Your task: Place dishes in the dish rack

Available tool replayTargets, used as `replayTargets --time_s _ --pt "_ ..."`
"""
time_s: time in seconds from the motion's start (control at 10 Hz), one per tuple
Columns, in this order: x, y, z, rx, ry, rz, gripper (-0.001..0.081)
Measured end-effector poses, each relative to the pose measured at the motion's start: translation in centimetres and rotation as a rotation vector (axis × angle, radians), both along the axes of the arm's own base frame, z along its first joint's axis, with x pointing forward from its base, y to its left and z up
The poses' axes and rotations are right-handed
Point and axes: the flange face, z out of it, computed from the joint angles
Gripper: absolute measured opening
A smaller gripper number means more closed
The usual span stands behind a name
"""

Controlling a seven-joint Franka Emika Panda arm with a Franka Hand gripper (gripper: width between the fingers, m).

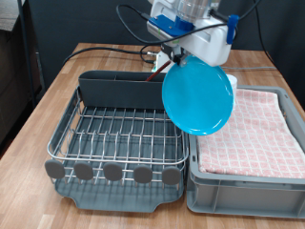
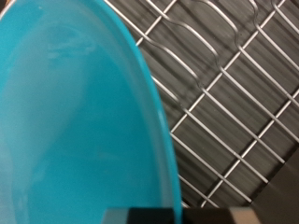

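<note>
My gripper (image 1: 179,59) is shut on the upper rim of the round light-blue plate (image 1: 198,95). It holds the plate tilted on edge in the air. The plate hangs over the right side of the dish rack (image 1: 114,143), by the rack's tall grey back compartment (image 1: 114,88). In the wrist view the plate (image 2: 75,112) fills most of the picture, with the rack's silver wire grid (image 2: 234,103) below it. The rack's grid holds no dishes. The white mug is partly hidden behind the plate. A small reddish bit (image 1: 157,61) shows beside the gripper; I cannot tell whether it is the spoon.
A grey bin lined with pink checked cloth (image 1: 253,129) stands against the rack on the exterior view's right. Both rest on a wooden table (image 1: 38,114). Black cables (image 1: 105,48) run across the table behind the rack.
</note>
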Motion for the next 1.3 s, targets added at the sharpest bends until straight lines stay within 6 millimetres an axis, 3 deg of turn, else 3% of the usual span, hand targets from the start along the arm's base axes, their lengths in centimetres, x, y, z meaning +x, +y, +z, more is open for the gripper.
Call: replayTargets --time_s 0.2,0.3,0.6,0.9,1.0,1.3 --pt "-0.2 0.0 -0.5 -0.015 0.027 0.005 0.0017" --pt "-0.5 -1.0 -0.5 -0.062 0.05 0.014 0.0017" --pt "-1.9 -5.6 0.6 -0.22 0.087 0.106 0.0017" --pt "-2.6 -10.6 2.6 -0.269 0.059 0.407 0.0017" --pt "-3.0 -11.1 2.9 -0.266 0.059 0.512 0.0017" --pt "-2.7 -11.3 3.1 -0.303 0.025 0.484 0.0017"
